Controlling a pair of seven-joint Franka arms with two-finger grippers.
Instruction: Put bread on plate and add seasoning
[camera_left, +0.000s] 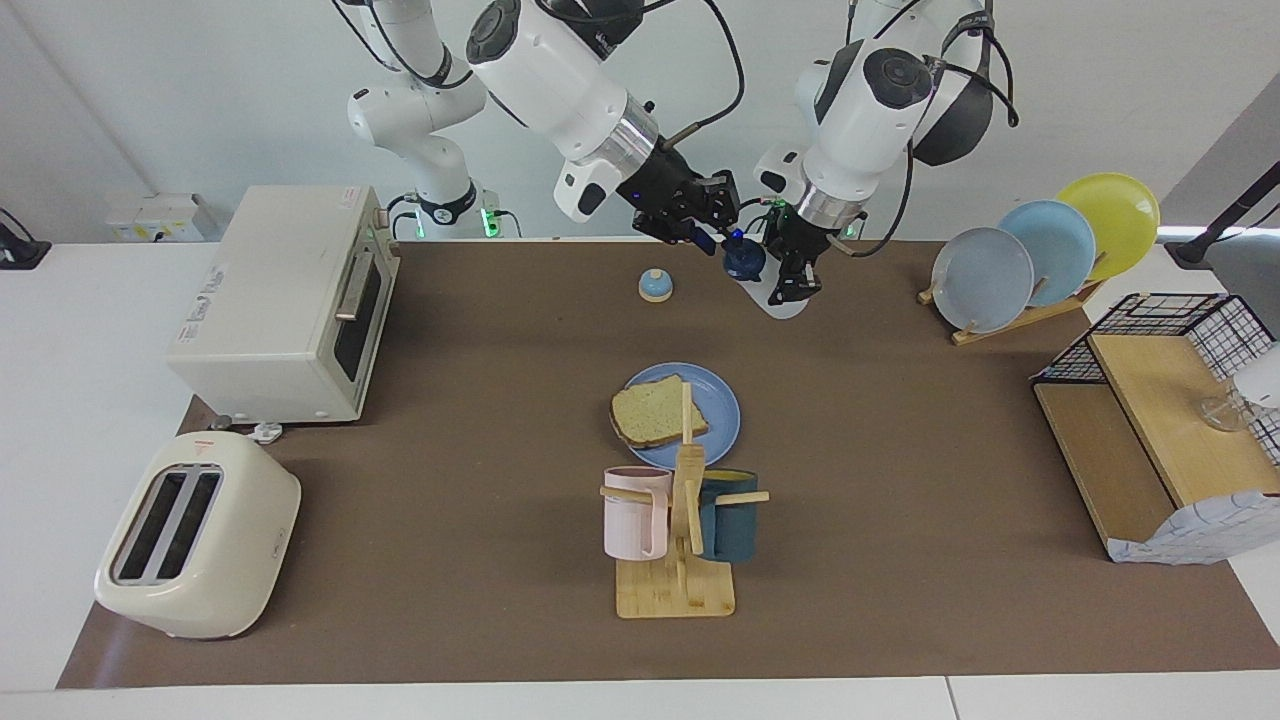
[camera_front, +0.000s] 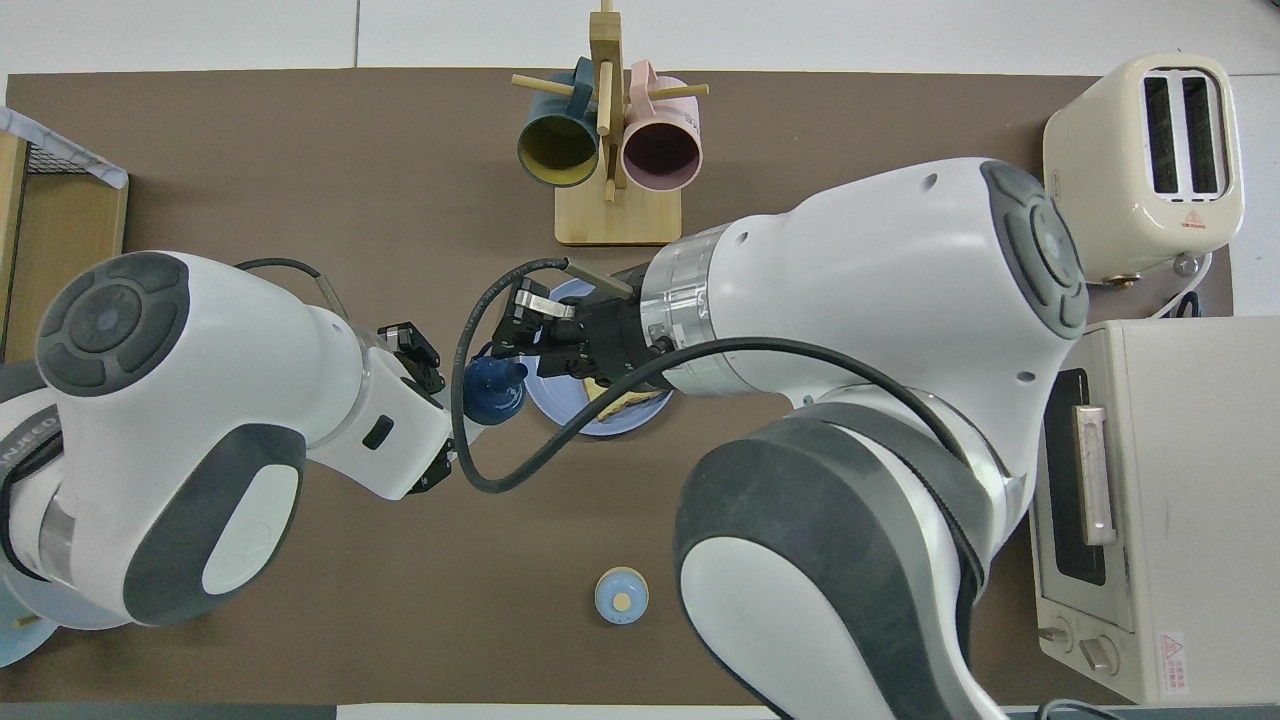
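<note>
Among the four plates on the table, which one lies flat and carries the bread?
The periwinkle-blue plate beside the mug stand lies flat, with the bread slice on it. The grey, light-blue and yellow plates stand upright in the wooden rack.

One camera sits high across the worktop (camera_left: 900, 560), facing the robots and looking down at a slant; it stands well back and takes in the whole brown surface from toaster (camera_left: 195, 535) to wire basket (camera_left: 1190, 330). The other hangs high above the robots' end and looks steeply down and forward, close enough that the arms fill much of it. Both show the plate (camera_left: 722, 405) (camera_front: 548, 392), mug stand (camera_left: 676, 590) (camera_front: 615, 215) and bell (camera_left: 655, 286) (camera_front: 621, 596), turned half round.
</note>
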